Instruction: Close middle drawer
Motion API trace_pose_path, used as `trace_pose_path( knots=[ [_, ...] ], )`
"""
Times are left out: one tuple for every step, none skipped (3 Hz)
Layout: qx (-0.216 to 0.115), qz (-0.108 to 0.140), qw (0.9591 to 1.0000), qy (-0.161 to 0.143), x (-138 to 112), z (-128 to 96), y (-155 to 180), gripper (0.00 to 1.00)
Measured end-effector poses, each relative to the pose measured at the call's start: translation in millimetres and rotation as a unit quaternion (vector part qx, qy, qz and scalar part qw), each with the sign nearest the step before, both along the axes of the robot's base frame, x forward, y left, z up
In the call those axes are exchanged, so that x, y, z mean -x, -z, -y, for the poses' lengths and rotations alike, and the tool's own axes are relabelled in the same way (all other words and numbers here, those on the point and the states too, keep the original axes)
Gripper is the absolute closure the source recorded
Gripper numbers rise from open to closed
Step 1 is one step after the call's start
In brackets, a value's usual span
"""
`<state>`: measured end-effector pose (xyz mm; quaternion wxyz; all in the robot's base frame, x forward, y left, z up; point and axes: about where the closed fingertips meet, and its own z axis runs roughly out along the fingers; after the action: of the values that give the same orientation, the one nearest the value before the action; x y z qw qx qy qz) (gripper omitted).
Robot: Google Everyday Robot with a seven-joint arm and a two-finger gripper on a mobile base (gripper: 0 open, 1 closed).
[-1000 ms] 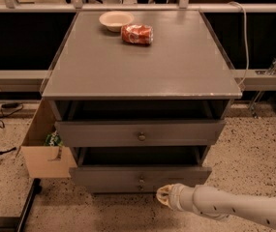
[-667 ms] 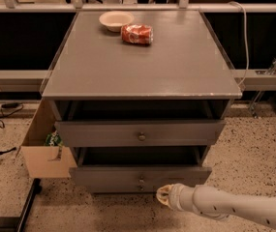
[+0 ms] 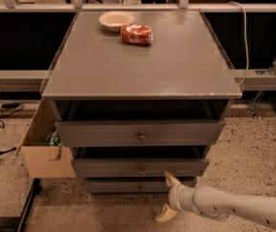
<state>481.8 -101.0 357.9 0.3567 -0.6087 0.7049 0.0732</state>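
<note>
The wide grey wooden middle drawer (image 3: 128,168) lay crosswise, knobbed front facing me, slightly out; the cream two-finger gripper (image 3: 168,198) gaped empty before it

arm (image 3: 239,209): enters low from right, near-horizontal | tool (image 3: 168,197): lower centre-right, pointing left | fingers (image 3: 171,179): spread apart

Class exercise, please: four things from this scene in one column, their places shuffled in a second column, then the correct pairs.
Things:
1. white bowl
2. red can
3. cardboard box
4. gripper

Places:
A. left of the cabinet, beside the drawers
B. low down, in front of the middle drawer, right of its knob, fingers spread open
C. near the far edge of the cabinet top
D. on the cabinet top, just right of the bowl

Pairs: 1-C, 2-D, 3-A, 4-B
</note>
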Motion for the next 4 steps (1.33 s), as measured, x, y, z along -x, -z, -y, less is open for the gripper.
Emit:
trace_pose_path(
  knots=[
    [0.000, 0.000, 1.0000, 0.000, 0.0, 0.0, 0.0, 0.00],
    [0.005, 0.007, 1.0000, 0.004, -2.1, 0.0, -0.6, 0.19],
    [0.013, 0.028, 0.9995, 0.005, -14.5, -1.2, -5.0, 0.43],
    [0.019, 0.050, 0.9986, 0.003, -28.4, -4.6, -10.8, 0.65]
  ],
)
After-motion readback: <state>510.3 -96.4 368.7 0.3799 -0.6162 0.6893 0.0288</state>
